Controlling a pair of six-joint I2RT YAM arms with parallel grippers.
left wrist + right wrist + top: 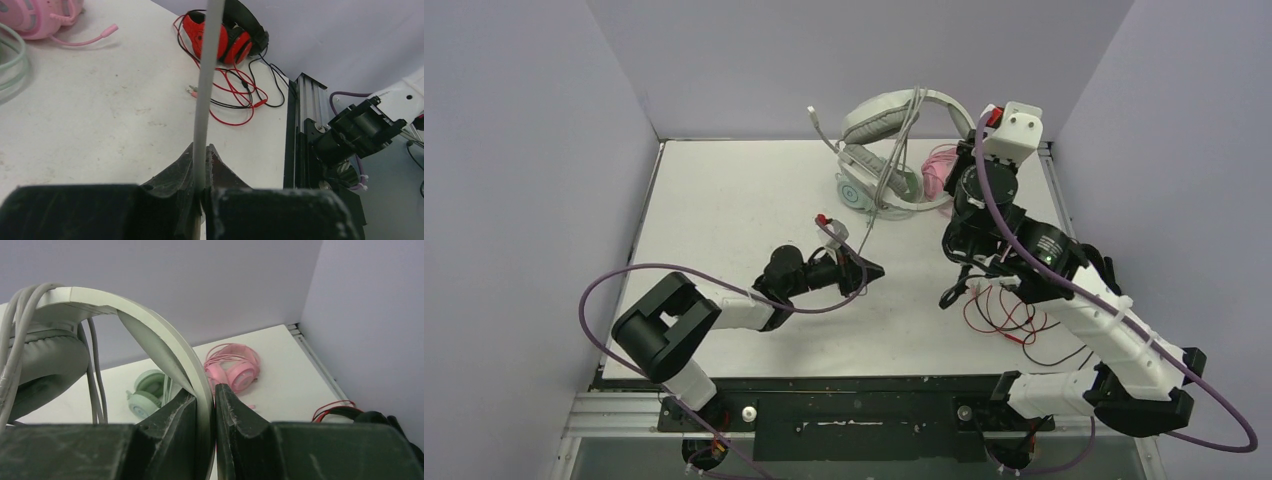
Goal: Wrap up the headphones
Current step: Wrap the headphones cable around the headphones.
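The white tabletop (724, 220), scuffed and walled in by pale lilac panels, carries both arms at its near edge. The right arm reaches up toward the far right corner. Its right tool (204, 390) is clamped narrowly on the curved headband of the pale grey-white over-ear headset (879, 120), which it holds raised above the far edge of the tabletop. Several strands of cable are draped over the headband beside one padded cup. Below and just in front of it, the mint green headset (856, 190) lies on the tabletop. The pink headset (939, 170) lies to its right, close to the back wall, with its cable heaped on top and its small boom microphone resting on the surface. A red and black headset (225, 35) sits near the right edge, and its red and black leads (1004, 320) are tangled loosely in front of the right arm. The left arm stretches low across the middle. Its left tool (201, 150) is pinched tight on the thin grey cable (207, 75), which runs taut from between the fingers up toward the raised headset.
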